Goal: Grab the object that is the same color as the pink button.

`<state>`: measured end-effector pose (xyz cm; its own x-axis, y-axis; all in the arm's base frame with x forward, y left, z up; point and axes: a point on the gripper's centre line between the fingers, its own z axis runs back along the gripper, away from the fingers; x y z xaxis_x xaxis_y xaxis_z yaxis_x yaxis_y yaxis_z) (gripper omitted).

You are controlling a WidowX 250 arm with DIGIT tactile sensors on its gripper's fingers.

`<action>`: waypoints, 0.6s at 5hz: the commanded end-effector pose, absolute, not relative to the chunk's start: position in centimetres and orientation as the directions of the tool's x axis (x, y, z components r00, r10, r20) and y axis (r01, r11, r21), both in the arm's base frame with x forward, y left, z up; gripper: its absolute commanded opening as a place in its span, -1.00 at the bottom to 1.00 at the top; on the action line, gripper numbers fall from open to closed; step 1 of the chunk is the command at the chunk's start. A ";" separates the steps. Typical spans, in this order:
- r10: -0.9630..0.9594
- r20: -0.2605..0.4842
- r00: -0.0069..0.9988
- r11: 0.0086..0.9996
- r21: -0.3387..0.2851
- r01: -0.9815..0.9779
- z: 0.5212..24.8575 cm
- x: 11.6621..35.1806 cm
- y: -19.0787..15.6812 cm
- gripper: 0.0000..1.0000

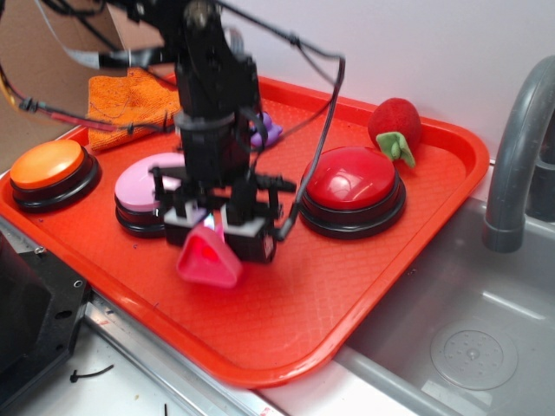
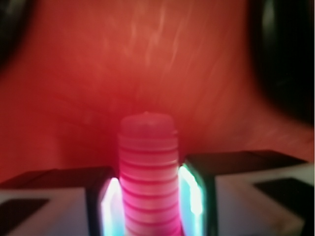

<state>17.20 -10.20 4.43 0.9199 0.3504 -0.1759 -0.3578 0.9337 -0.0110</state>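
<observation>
Here the hot-pink toy bolt point(image 1: 209, 257) sits clamped in the gripper point(image 1: 227, 227), over the middle of the red tray point(image 1: 364, 269) and a little toward its near rim. The wrist view shows the jaws drawn in tight on the bolt's ribbed stub point(image 2: 147, 177), one pad point(image 2: 189, 194) pressed to each side, with blurred red tray beyond. In the exterior view the triangular head points toward the near rim; whether it rests on the tray or hangs just above cannot be told.

Just behind, on the left, is the pink button point(image 1: 147, 186), partly hidden by the gripper; the red button point(image 1: 354, 186) lies just to the right. An orange button point(image 1: 50, 169) occupies the tray's left corner, and an orange cloth point(image 1: 130, 104) lies at the far left rim. A small purple toy point(image 1: 267, 130) peeks from behind the arm, and a red plush strawberry point(image 1: 395, 126) sits near the far right corner.

The broad stretch of tray from the bolt to the near rim and the right-hand rim is bare. A grey sink point(image 1: 486, 347) and faucet point(image 1: 516, 147) adjoin the tray's right rim.
</observation>
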 end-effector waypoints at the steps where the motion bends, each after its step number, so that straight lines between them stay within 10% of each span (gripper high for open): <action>1: 0.194 0.028 0.981 0.976 -0.107 -0.190 15.4 19.5 -7.3 -1.00; 3: 0.312 0.121 0.942 0.938 -0.198 -0.285 24.3 18.8 -4.4 -1.00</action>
<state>19.37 -4.79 22.98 0.9512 0.3007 0.0693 -0.2854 0.9426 -0.1732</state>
